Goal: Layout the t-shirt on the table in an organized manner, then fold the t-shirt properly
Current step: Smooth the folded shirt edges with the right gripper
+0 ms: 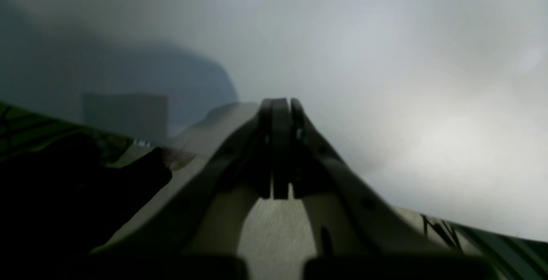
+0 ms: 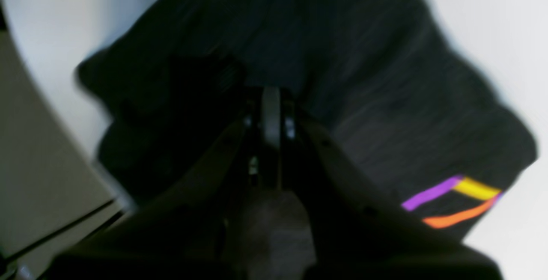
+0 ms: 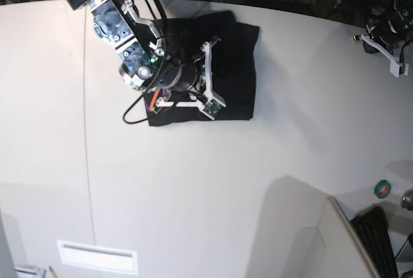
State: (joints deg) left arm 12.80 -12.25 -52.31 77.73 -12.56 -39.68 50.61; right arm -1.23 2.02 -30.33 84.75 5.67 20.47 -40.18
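- Where the base view begins at its left, the table (image 3: pixel 58 162) is bare off-white, with a thin dark seam line (image 3: pixel 86 129) running down it from the far edge toward the near one.
- Further right, the right arm (image 3: pixel 126 33) reaches in from the upper left corner and hangs over the t-shirt (image 3: pixel 235 65), which lies as a compact black rectangle on the far half of the table.
- The right gripper (image 2: pixel 270 100) has its jaws together; in the right wrist view their tips hover above the black cloth, but blur hides whether any fabric is pinched.
- A patch of the shirt's print, purple, yellow and orange stripes (image 2: pixel 454 198), shows at the cloth's lower right edge in that view.
- At the far right of the base view, the left gripper (image 3: pixel 387 49) is well apart from the shirt, near the table's far right edge.
- In the left wrist view its jaws are pressed together with nothing between them, against a grey blurred background.
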